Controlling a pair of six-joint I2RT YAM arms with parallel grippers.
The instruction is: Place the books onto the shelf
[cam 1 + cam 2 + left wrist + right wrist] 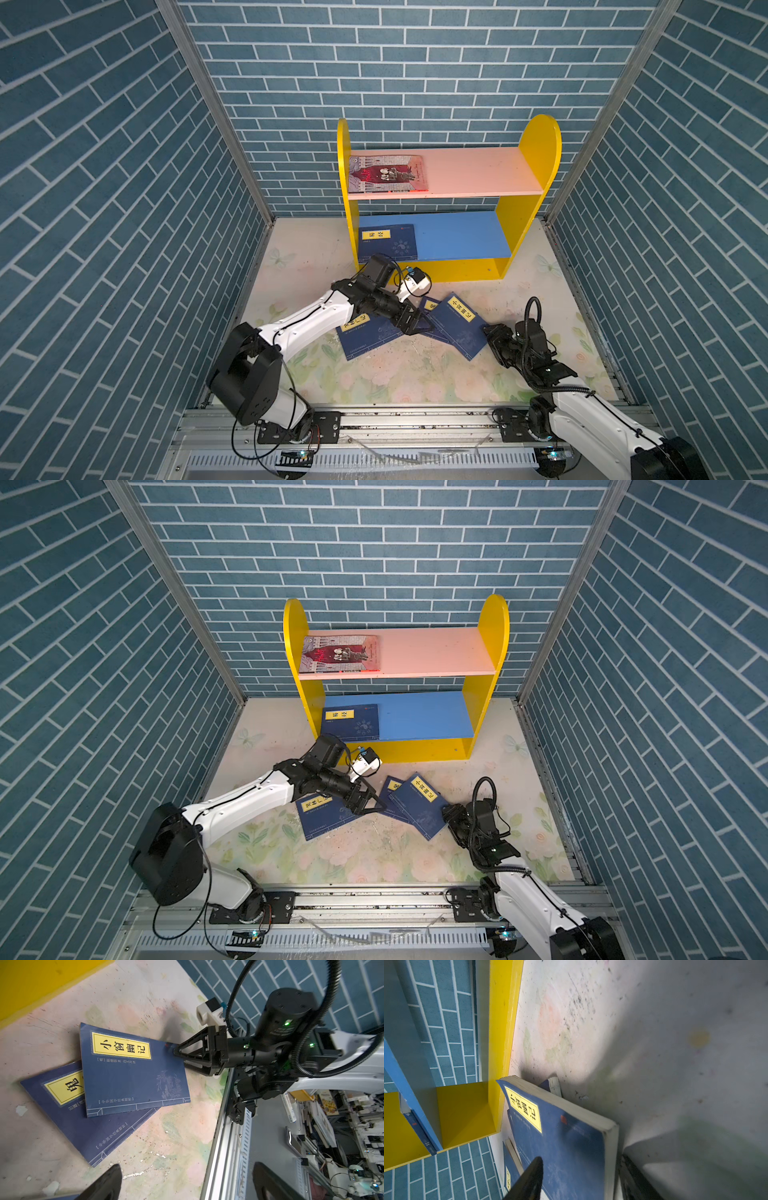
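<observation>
The cell is closed on three sides by blue brick-pattern wall panels (104, 166). The work is carried on a tabletop (415, 374) covered with a pale floral sheet.

At the left, a navy softcover book with a yellow title label (365, 336) lies flat, partly under the left arm. The left gripper (417, 323) is held well above the tabletop between this book and a second navy book (79, 1126), jaws wide apart and empty. A third navy book (461, 328) lies across the second. At its right-hand edge the right gripper (179, 1057) is set, one finger over the cover and one beyond the page edge. Whether the jaws are already clamped cannot be told.

The step in hand is judged to be the pick-up of the third book. A bite deeper than the bare corner is advised, since a thin softcover is likely to sag or slip. The lift should be kept low until the book beneath is cleared.

Behind stands a two-tier wooden shelf with yellow round-topped side panels (536, 158). A grey-and-red illustrated book (388, 173) lies at the left end of the pink upper board (478, 170). A fourth navy book (386, 243) lies at the left end of the blue lower board (461, 235). The right-hand portions of both boards are judged the easier target.

The sheet is scuffed and flecked with dark marks. An aluminium rail (415, 419) runs along the front edge.
</observation>
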